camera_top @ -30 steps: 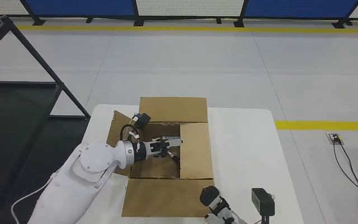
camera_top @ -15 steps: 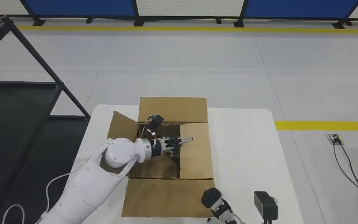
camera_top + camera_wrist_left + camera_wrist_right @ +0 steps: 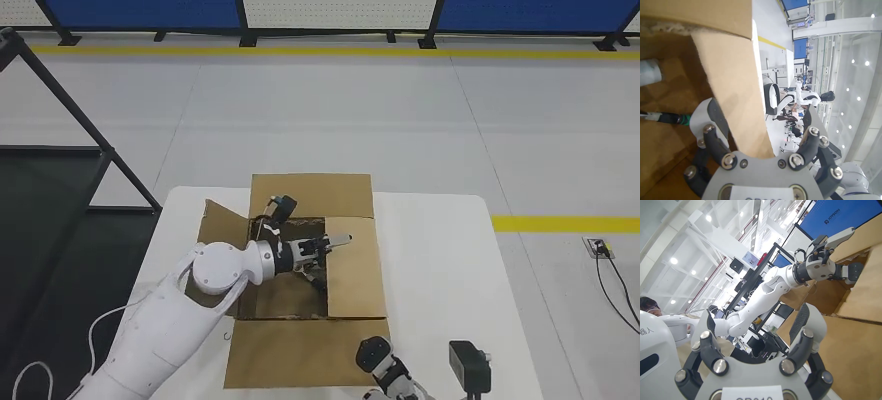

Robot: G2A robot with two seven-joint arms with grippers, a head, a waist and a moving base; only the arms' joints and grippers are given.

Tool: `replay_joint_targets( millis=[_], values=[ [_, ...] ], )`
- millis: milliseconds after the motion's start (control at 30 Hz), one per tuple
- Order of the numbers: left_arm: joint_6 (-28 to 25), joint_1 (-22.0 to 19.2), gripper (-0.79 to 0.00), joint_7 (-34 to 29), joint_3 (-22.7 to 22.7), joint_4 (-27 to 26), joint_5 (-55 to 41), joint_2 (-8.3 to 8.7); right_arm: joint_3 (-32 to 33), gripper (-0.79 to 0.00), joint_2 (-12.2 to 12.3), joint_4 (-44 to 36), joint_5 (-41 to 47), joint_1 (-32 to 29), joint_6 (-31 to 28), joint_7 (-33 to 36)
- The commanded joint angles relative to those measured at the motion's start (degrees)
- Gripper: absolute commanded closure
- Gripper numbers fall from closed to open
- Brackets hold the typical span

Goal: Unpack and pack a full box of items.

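The box (image 3: 350, 270) is matt brown cardboard, rough at its torn edge; the table (image 3: 440, 260) smooth white.

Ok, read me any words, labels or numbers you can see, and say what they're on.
Blue screen: a brand name in white, not read out here.
Right pincer, white label: cut off at the edge, unreadable.
Left pincer, white label: likewise cut off.
Cardboard box: no print seen.

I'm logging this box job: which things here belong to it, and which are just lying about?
Job: cardboard box, its flap, white tube and dark pen-like item inside, left gripper, right gripper.
Lying about: black frame, floor cable, blue panels.
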Motion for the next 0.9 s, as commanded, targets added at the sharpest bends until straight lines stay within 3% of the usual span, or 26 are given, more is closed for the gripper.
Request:
replay_joint_targets(
  millis=[0, 333, 667, 867],
  values=[
    [0.13, 0.79, -0.785, 0.13, -1.34, -2.10, 0.16, 0.30, -0.37, -0.785, 0.09, -0.08, -0.17, 0.42, 0.35, 0.03],
    [2.57, 1.32, -0.785, 2.11, -3.58, -8.61, 1.91, 0.21, -2.54, -0.785, 0.49, -0.30, -2.58, 3.37, 3.95, -0.29],
    [3.13, -3.98, -0.785, 2.74, 1.05, -6.00, 2.17, -2.51, -6.54, -0.785, 0.57, -2.19, -12.70, 3.86, 9.53, -3.37],
    [1.86, -1.62, -0.785, -2.41, -0.57, -2.71, 5.76, -1.57, -6.79, -0.785, 0.86, -1.94, -13.11, 3.73, 9.93, -4.64]
  ],
)
